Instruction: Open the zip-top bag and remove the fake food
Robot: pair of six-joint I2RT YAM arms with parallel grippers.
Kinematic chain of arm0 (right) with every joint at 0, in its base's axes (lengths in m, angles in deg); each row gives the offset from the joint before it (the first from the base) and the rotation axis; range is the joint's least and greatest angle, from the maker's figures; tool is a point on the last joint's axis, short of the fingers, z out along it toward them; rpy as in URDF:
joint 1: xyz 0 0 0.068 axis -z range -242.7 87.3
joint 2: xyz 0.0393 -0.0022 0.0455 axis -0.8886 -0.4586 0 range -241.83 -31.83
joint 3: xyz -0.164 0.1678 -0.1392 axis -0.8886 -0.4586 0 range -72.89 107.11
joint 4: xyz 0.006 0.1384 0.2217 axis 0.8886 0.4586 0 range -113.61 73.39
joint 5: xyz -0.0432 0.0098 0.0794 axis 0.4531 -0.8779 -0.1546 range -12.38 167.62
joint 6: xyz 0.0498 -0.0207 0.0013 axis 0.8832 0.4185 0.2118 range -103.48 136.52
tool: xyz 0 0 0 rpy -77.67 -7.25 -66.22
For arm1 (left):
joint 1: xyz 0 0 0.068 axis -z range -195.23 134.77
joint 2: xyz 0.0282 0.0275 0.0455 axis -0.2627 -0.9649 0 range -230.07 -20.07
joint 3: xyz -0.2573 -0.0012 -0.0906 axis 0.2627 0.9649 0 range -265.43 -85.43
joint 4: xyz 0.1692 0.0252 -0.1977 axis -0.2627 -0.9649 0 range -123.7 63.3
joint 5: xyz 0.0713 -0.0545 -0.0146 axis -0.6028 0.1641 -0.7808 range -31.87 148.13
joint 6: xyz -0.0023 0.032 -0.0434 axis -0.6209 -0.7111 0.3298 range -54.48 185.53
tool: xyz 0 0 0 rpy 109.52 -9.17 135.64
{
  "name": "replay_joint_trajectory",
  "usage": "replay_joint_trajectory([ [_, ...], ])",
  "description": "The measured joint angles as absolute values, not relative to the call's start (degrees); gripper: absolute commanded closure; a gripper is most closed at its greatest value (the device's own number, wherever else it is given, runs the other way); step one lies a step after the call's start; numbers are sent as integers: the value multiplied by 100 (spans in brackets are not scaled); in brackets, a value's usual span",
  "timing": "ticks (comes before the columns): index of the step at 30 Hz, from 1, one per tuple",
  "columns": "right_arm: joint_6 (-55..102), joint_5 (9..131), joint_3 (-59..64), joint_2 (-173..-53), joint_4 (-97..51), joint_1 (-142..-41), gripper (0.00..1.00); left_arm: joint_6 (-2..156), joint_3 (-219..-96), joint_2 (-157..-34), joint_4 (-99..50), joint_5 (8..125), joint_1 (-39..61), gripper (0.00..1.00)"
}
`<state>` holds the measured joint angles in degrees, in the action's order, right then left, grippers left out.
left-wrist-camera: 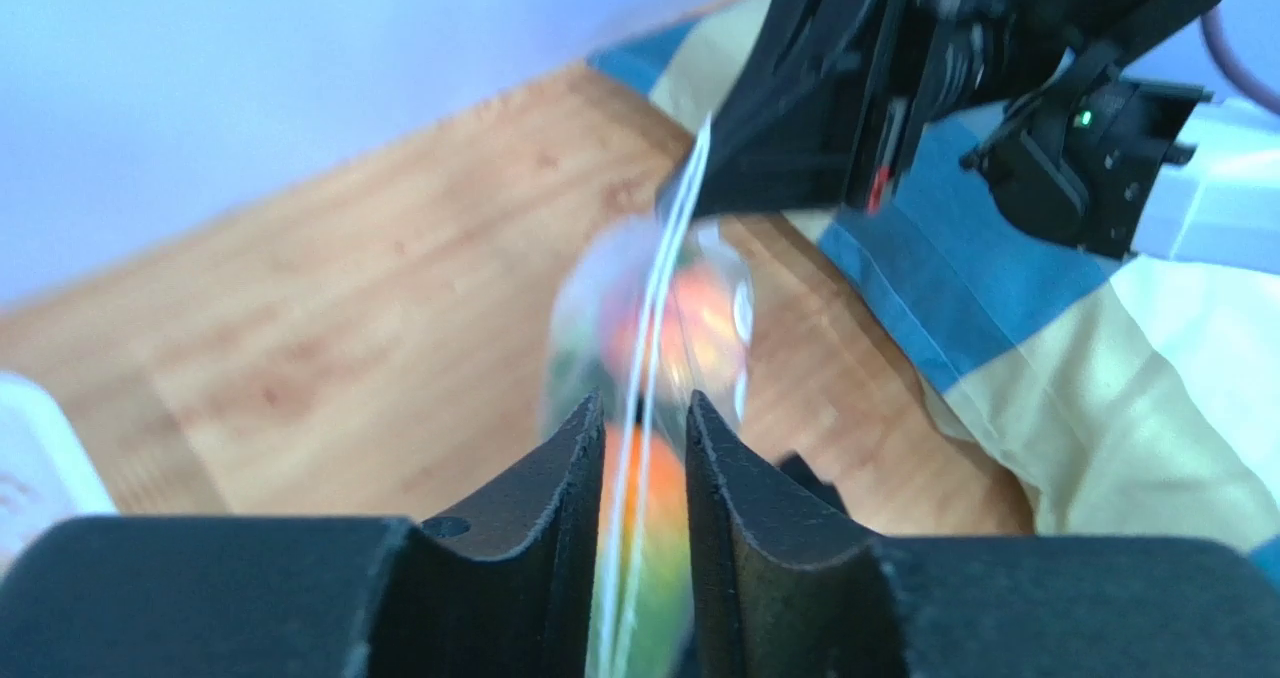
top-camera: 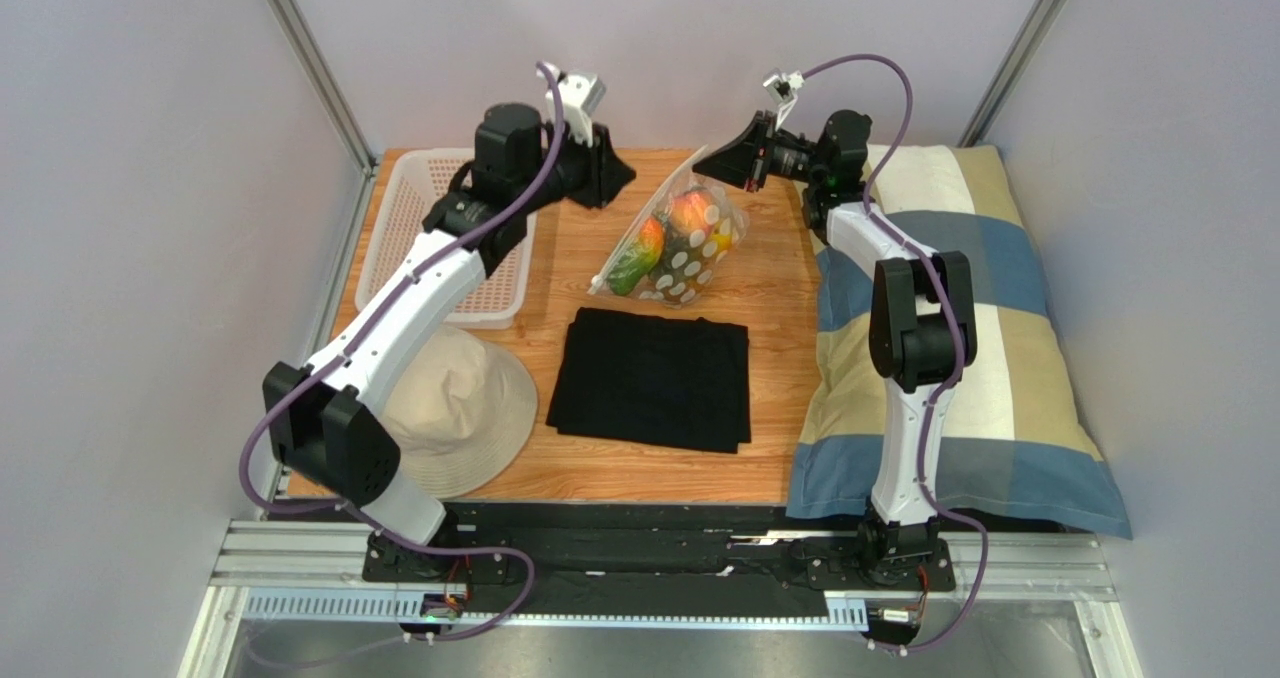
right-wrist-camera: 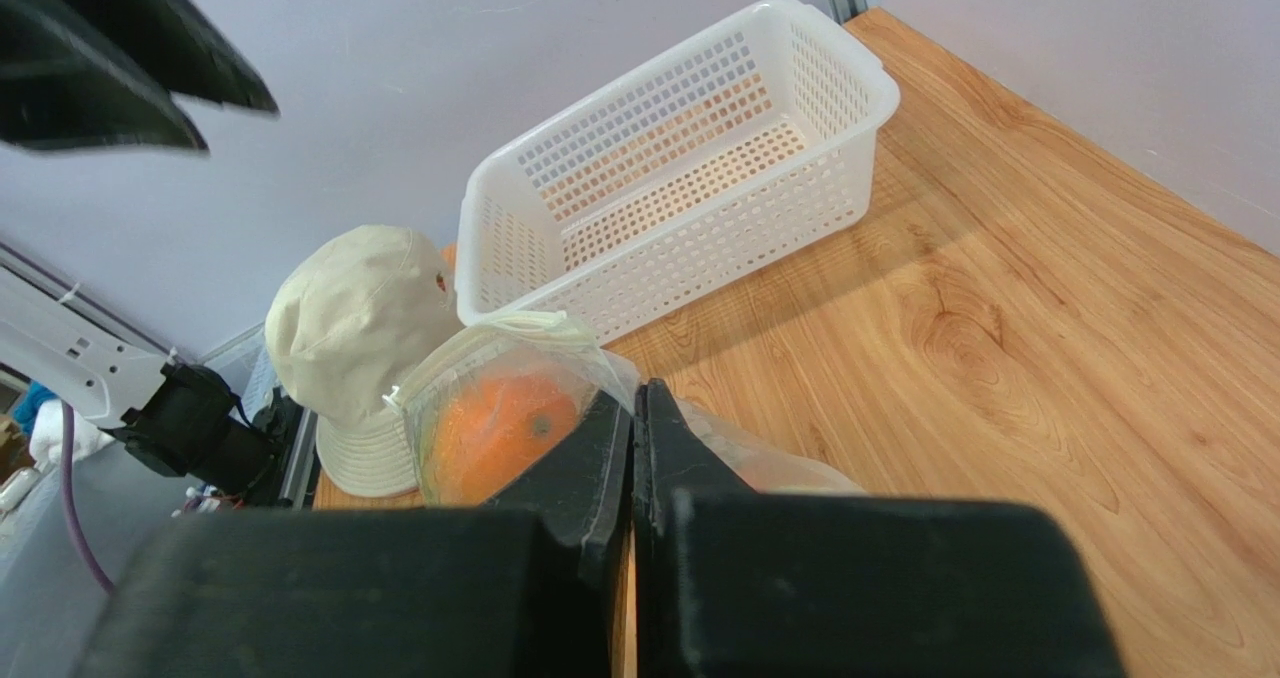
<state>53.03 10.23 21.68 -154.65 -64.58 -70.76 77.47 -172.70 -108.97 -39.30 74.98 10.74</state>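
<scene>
Zip-top bag (top-camera: 676, 251) edge clamped in right gripper (right-wrist-camera: 631, 404), left gripper (left-wrist-camera: 646, 435) just beside, fingers slightly parted, holding nothing, fake food (right-wrist-camera: 496, 435) kinda blurry inside, free table (top-camera: 769, 281) beneath both

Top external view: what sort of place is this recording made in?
Probably a robot lab test cell, not a home: plain grey walls with metal corner posts, two white robot arms mounted on an aluminium rail, and a wooden table holding staged props.

Robot lab booth: blank grey walls (top-camera: 150, 138), aluminium frame (top-camera: 286, 558), wooden table (top-camera: 774, 296).
</scene>
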Motion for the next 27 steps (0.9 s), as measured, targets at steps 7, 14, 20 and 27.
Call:
replay_joint_trajectory([
  [7,5310,883,2168,-15465,-6504,-7093,100,7098,-18142,-11682,-4223,7742,980,77],
  [14,5336,806,2168,-15465,-6593,-7093,100,7006,-18238,-12287,-4584,8075,924,70],
  [20,5434,747,2168,-15465,-6733,-7100,100,7010,-18253,-12348,-4593,8306,919,70],
  [27,5469,721,2170,-15465,-6762,-7139,100,7017,-18236,-12348,-4490,8363,921,62],
])
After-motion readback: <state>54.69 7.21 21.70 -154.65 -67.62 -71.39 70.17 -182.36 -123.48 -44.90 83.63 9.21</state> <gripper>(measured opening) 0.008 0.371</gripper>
